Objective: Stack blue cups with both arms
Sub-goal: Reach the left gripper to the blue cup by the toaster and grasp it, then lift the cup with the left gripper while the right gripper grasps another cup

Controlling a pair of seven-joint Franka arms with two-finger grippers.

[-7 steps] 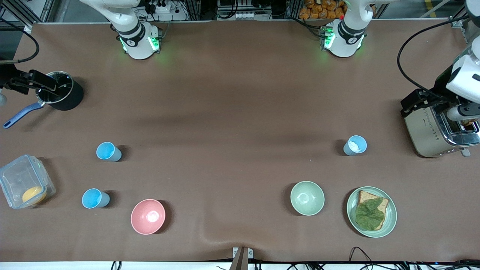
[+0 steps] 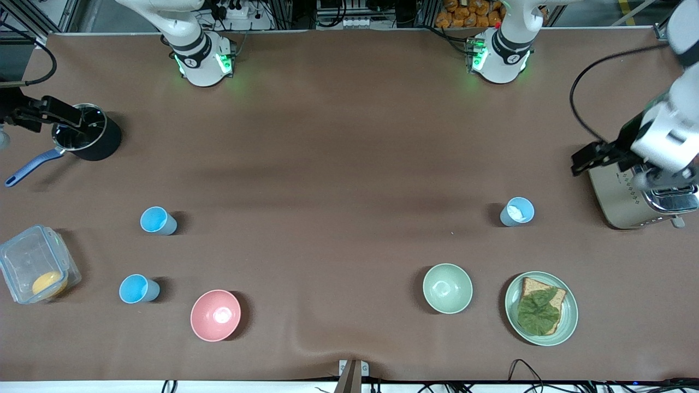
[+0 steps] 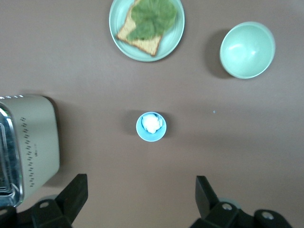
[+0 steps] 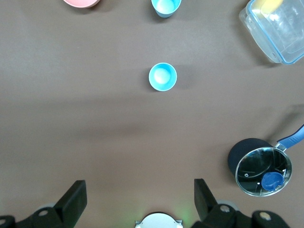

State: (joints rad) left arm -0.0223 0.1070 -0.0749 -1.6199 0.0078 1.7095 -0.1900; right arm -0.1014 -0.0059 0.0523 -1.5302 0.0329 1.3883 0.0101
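Front view shows three blue cups [image 2: 158,220] [image 2: 138,289] [image 2: 516,212], all upright: two bright ones near the right arm's end, a paler one holding something white near the left arm's end. Left gripper [image 3: 137,202] and right gripper [image 4: 137,202] hang high, fingers apart, empty.

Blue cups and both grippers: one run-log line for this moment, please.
blue cups: three upright, unstacked | left gripper: open, empty, by toaster | right gripper: open, empty, near pot
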